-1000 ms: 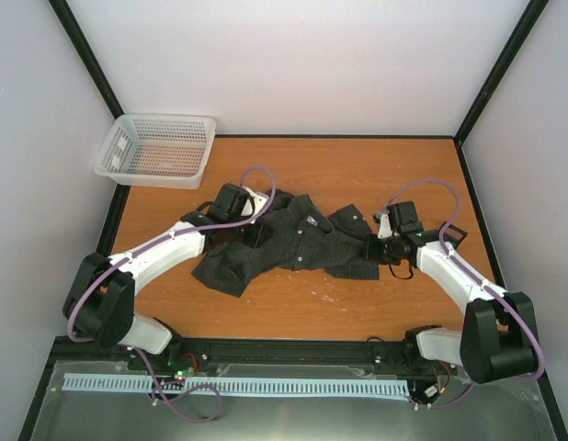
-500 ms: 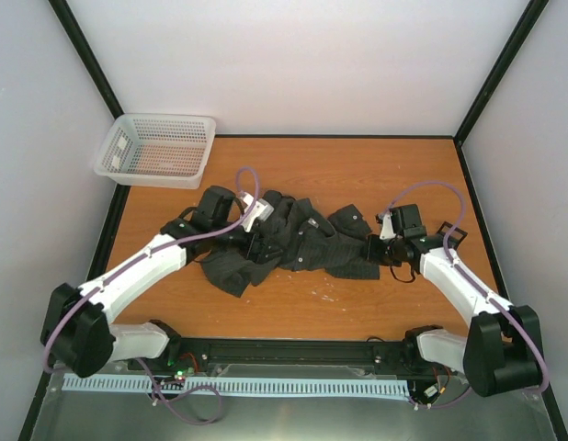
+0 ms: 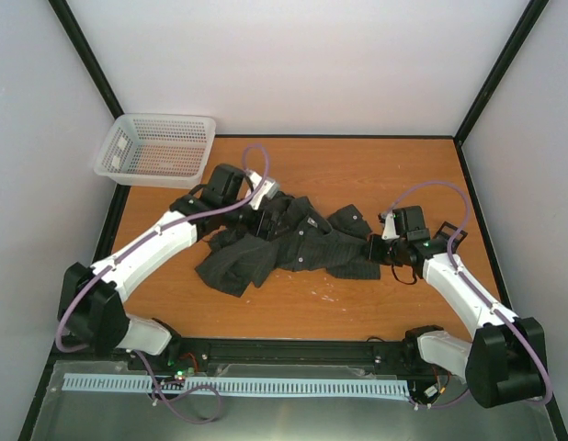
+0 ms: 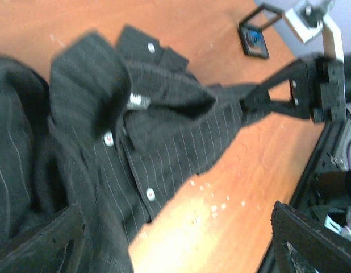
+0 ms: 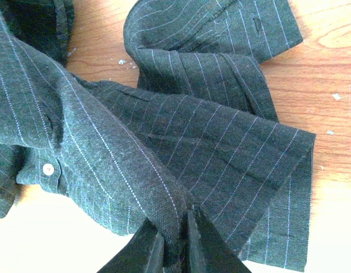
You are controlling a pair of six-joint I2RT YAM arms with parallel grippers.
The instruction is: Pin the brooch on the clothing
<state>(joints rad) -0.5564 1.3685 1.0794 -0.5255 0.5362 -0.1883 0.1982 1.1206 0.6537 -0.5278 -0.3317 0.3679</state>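
Lying crumpled: charcoal pinstriped shirt (image 3: 293,248), white buttons (image 4: 150,194).

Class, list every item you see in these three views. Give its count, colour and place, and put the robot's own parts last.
Table: one, orange-brown wood, under everything.
Shirt: one, dark charcoal with fine pinstripes, crumpled mid-table between the arms.
Buttons: at least three, white, along the shirt front.
Basket: one, white mesh, at the table's far left corner.
Specks: a few, white, on the wood by the shirt's near edge.
Left claw: one, black, open above the shirt.
Right claw: one, black, shut on a fold at the shirt's right end.
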